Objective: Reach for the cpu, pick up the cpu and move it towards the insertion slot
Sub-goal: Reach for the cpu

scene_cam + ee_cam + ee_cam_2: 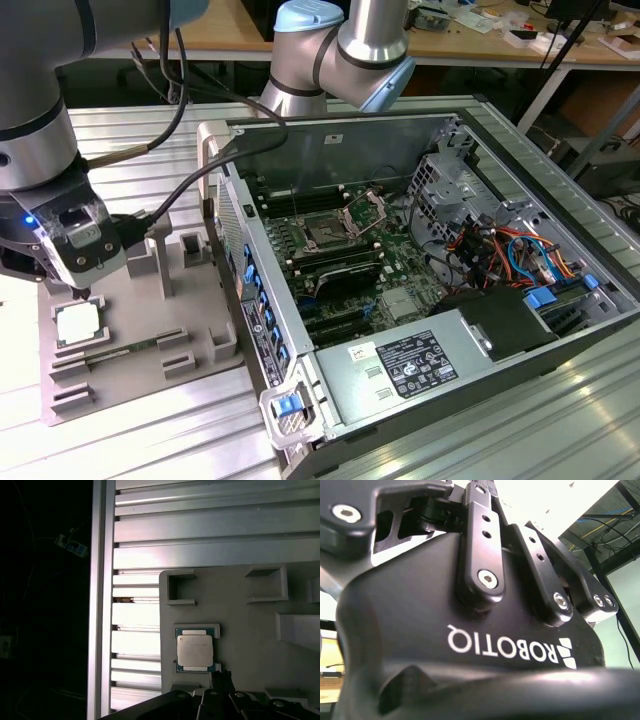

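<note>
The cpu (78, 323) is a small whitish-silver square chip lying flat in a recess of the grey fixture plate (140, 340) at the exterior view's left. My gripper (77, 291) hangs just above the cpu's far edge, apart from it. In the first wrist view the cpu (195, 650) sits in its holder, with dark parts of the gripper (220, 692) close beside it. The insertion slot (325, 232) lies in the motherboard inside the open computer case, dark in the centre, with its metal bracket (365, 211) hinged up. The second wrist view has the gripper's black body (470, 645).
The open computer case (480, 150) takes up the middle and right, with a power supply (415, 365), cables and a drive cage. Grey blocks (160, 255) rise from the fixture plate. A second arm (340, 50) stands behind the case. Everything rests on a ribbed aluminium table (210, 545).
</note>
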Available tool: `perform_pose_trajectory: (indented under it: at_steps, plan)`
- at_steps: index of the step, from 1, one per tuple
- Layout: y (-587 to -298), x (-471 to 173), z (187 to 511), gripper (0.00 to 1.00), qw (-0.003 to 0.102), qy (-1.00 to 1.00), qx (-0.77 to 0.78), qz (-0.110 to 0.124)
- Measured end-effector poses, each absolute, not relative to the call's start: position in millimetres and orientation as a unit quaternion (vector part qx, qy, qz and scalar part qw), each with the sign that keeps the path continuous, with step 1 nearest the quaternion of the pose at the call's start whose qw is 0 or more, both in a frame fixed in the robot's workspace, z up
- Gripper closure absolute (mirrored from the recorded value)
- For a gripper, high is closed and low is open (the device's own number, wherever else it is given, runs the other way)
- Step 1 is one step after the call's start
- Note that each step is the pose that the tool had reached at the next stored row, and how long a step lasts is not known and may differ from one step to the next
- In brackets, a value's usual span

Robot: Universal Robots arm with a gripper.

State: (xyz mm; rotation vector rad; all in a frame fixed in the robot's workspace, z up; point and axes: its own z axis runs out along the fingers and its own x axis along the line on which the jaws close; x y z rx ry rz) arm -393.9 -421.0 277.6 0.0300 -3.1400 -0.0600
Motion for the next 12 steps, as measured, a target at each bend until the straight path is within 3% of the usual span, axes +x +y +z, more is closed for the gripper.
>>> perform_pose_trajectory:
  at_steps: [12]
  plan:
    - [-421.0,-393.9,273.4,0.89,0.0,-1.0,0.01,-0.019]
